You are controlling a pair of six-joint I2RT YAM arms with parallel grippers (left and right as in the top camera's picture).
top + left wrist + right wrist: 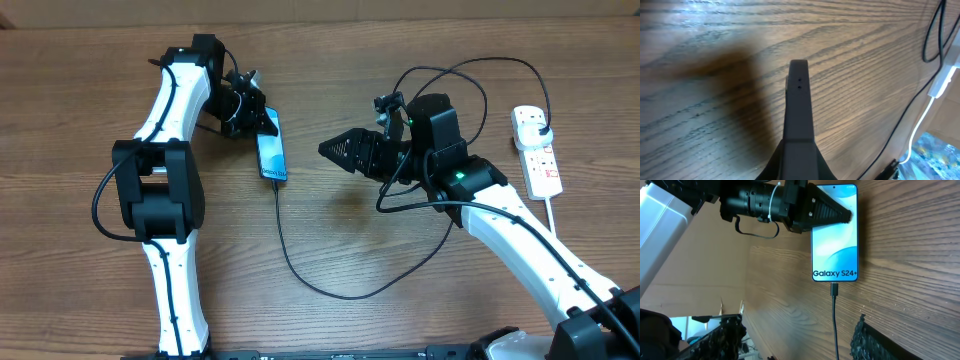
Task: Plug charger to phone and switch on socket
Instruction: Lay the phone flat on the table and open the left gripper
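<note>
**With the connector seated in the phone: both tools near the handset**

Overhead. As it is now, the phone [271, 150] is held tilted above the desk [90, 100], left of centre. The charger [340, 293] leaves the phone's near short edge, swings in a wide loop across the desk and rises past the right arm toward the socket [540, 160] at far right. A white plug [538, 123] sits in the socket's far end (switch positions too small to read). The left tool [262, 120] overlaps the phone's far end. The right tool [335, 150] points at the phone from the right, apart from it.

Left wrist. The left tool [799, 70] reads as one dark bar, seen edge-on, with bare wood grain around it. A thin dark cable [890, 145] and a white cord [922, 117] run down the right side. A blurred blue patch at lower right cannot be identified.

Right wrist. The phone [834, 250] shows a bright blue screen with "Galaxy S24+" near its lower edge. The connector [834, 287] is in that edge, and the cable runs straight down the frame. The left tool [842, 216] tapers to a point over the upper screen; whether it touches the glass I cannot tell. The right tool [796, 327] is released and holds nothing. Its fingers [727, 335] stand wide apart at the bottom of the frame, one on either side of the cable.
</note>
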